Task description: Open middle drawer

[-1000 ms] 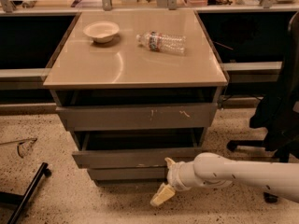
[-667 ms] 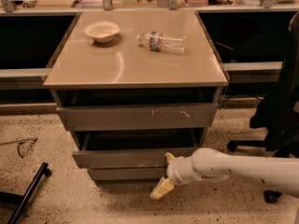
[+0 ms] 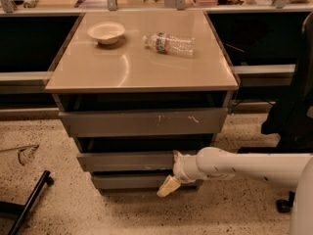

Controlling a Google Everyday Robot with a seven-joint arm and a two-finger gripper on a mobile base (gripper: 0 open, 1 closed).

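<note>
The end effector [image 3: 170, 174] sits low in front of the desk [image 3: 132, 70], at the right end of the drawer stack, on a white arm [image 3: 244, 166] that reaches in from the right. Its two tan fingers [image 3: 167, 186] are spread apart. One short tip shows at the upper edge of the middle drawer [image 3: 124, 161], and the longer one slants down and to the left across the bottom drawer [image 3: 124, 181]. Nothing is gripped between them, and I cannot tell whether the upper tip touches the drawer front.

The middle drawer runs leftwards from the end effector, its plain grey front level with the wrist and a dark gap above it. Directly above it is the top drawer [image 3: 142, 122], wider and taller, with pale scratches just above the end effector.

Up on the desk surface, well above and behind the end effector, a clear plastic bottle [image 3: 168, 43] lies on its side. A pale bowl [image 3: 106, 32] stands further to the left. A dark chair [image 3: 293, 111] is off to the right, and a black bar [image 3: 29, 203] lies on the speckled floor [image 3: 73, 199] far to the left.
</note>
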